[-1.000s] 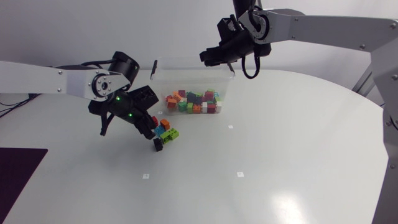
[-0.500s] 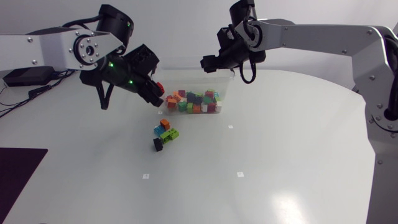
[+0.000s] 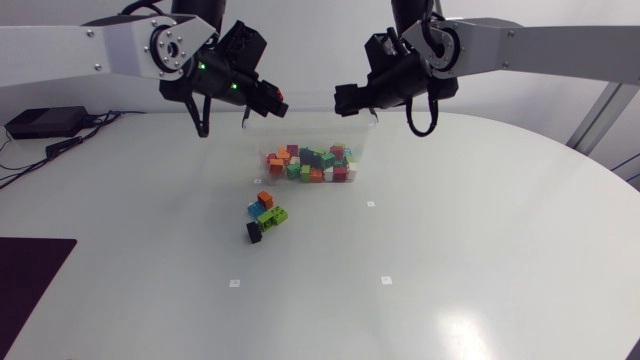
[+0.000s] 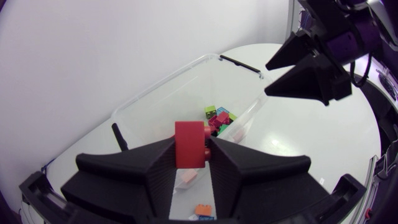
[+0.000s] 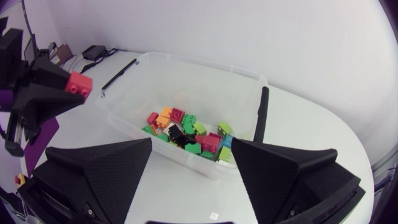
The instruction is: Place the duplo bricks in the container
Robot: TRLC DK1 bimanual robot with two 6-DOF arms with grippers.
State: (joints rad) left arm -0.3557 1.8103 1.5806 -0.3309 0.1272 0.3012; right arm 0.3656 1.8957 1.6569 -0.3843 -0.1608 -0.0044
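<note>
At the container's (image 3: 300, 125) rim the left gripper (image 3: 272, 97) clamps a red brick (image 4: 189, 144); many bricks (image 3: 310, 163) lie inside, a small cluster (image 3: 265, 214) waits outside

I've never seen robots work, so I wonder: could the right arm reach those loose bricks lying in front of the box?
Probably yes. The right gripper hangs open and empty by the container, and the loose bricks lie on bare table, nothing over them.

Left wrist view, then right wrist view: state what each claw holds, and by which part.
The left claw clamps a red duplo brick by its two opposite side faces. The right claw is open and holds nothing.
</note>
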